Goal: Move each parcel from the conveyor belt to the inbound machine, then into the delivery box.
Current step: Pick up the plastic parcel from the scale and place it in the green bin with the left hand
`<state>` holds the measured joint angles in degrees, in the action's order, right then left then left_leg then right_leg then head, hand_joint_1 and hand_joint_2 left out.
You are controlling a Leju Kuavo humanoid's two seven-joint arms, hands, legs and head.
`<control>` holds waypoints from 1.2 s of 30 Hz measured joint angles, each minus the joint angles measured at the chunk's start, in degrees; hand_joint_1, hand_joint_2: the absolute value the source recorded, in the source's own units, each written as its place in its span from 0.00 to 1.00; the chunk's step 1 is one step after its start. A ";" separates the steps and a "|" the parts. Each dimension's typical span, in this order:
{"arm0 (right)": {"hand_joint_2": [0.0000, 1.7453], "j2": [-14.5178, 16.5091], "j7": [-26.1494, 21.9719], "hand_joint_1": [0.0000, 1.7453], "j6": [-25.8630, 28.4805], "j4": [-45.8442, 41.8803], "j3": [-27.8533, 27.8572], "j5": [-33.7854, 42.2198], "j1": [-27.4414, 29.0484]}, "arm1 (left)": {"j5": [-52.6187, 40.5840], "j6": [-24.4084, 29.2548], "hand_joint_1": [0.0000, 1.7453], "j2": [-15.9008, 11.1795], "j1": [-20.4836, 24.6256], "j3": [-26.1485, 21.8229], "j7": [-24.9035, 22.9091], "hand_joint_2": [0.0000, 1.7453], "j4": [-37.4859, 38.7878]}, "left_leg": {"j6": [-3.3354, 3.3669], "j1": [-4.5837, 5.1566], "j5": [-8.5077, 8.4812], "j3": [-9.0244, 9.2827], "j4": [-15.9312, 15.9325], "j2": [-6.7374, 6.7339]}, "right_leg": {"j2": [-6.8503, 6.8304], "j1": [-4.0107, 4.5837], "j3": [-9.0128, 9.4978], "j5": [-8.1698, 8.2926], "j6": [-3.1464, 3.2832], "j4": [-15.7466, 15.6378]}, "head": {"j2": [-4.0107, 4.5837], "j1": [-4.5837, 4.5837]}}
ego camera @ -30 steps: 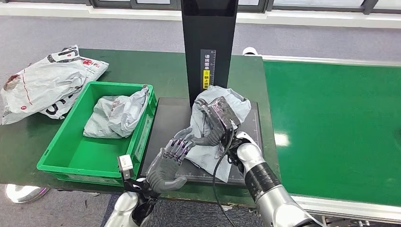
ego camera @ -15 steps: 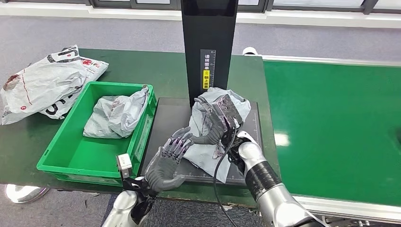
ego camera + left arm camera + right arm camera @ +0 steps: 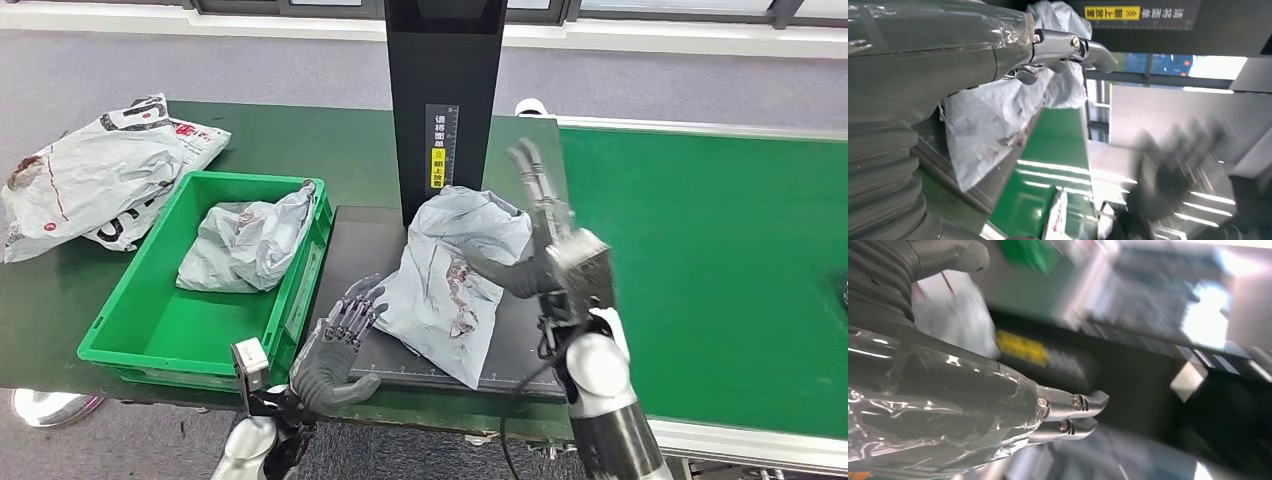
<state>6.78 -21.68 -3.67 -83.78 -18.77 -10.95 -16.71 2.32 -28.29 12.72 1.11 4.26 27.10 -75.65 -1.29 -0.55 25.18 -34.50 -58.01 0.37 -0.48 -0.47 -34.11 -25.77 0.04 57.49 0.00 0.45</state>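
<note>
Grey parcel (image 3: pixel 450 285) lying crumpled on the dark platform (image 3: pixel 365 240) of the inbound machine (image 3: pixel 443 95), just in front of the black upright column, one corner reaching toward the near edge of the platform. Same parcel seen in the left wrist view (image 3: pixel 998 115), pale and wrinkled beside the green surface.

Right robot hand (image 3: pixel 555 250) raised above the right edge of the platform, fingers spread and pointing up, thumb stretched toward the parcel; holding nothing, though contact between thumb tip and the bag cannot be judged from the head view. Right wrist view blurred, fingers (image 3: pixel 1083 412) extended straight with nothing between them.

Left robot hand (image 3: pixel 335 345) at the near-left corner of the platform, fingers loosely apart and empty, just beside the parcel's left edge without clearly touching it. Left wrist view showing metal fingers (image 3: pixel 1068 47) extended over the parcel.

Green delivery box (image 3: pixel 125 335) to the left of the platform on the dark green bench (image 3: pixel 350 150), with a second grey parcel (image 3: pixel 250 245) inside at its far right. White printed bags (image 3: pixel 95 175) piled on the bench beyond the box. Green conveyor belt (image 3: pixel 720 270) to the right.
</note>
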 joint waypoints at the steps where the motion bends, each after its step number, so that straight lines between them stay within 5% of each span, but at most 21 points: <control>1: 1.00 -0.09 -0.25 0.00 1.05 -5.10 1.70 -0.36 3.18 | -0.70 0.42 0.00 0.07 -0.10 -0.23 -0.46 1.00 -0.40 | 0.00 0.00 0.05 0.00 0.00 0.01 | -0.02 0.00 0.02 -0.05 0.00 0.00 | 0.00 0.00; 6: 1.00 2.04 -2.01 0.00 1.04 -20.98 11.96 2.93 15.68 | -8.33 5.19 0.00 0.73 0.69 -0.38 -3.09 1.00 -1.09 | 0.06 0.02 0.23 0.09 0.00 -0.08 | -0.01 -0.04 0.02 -0.12 0.00 -0.04 | 0.00 -0.01; 12: 1.00 8.32 -2.40 0.00 -1.01 -25.13 25.77 4.77 21.75 | -28.72 16.55 0.00 2.45 8.92 4.49 -8.24 1.00 4.26 | 0.12 0.03 0.07 0.07 0.00 -0.09 | -0.02 -0.11 0.04 0.07 -0.07 -0.03 | 0.00 0.00; 23: 1.00 8.91 -1.04 0.00 -2.04 -21.25 25.84 3.71 20.76 | -56.03 24.93 0.00 6.59 31.45 18.61 -21.47 1.00 27.37 | 0.22 0.07 -0.20 0.04 -0.01 -0.10 | 0.00 -0.17 0.06 0.33 -0.14 0.00 | 0.00 0.01; 27: 1.00 8.80 -1.06 0.00 -2.16 -18.85 24.97 3.72 19.92 | -61.17 25.16 0.99 7.37 37.01 21.80 -24.63 1.00 36.38 | 0.21 0.07 -0.21 0.04 0.00 -0.10 | 0.02 -0.16 0.05 0.33 -0.13 0.01 | 0.00 0.01; 36: 1.00 8.51 -1.86 0.00 -2.16 -15.25 24.17 4.86 18.42 | -63.16 22.92 1.00 7.47 43.25 24.06 -24.63 1.00 48.19 | 0.20 0.06 -0.21 0.03 0.01 -0.10 | 0.03 -0.15 0.04 0.29 -0.09 0.03 | 0.00 0.01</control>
<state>15.29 -23.53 -5.83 -99.02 5.40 -6.09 1.72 -60.84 -5.37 20.20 44.35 28.32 2.47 -27.46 -1.09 -0.49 24.97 -34.46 -58.00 0.27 -0.46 -0.62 -34.06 -25.48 -0.06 57.52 0.00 0.46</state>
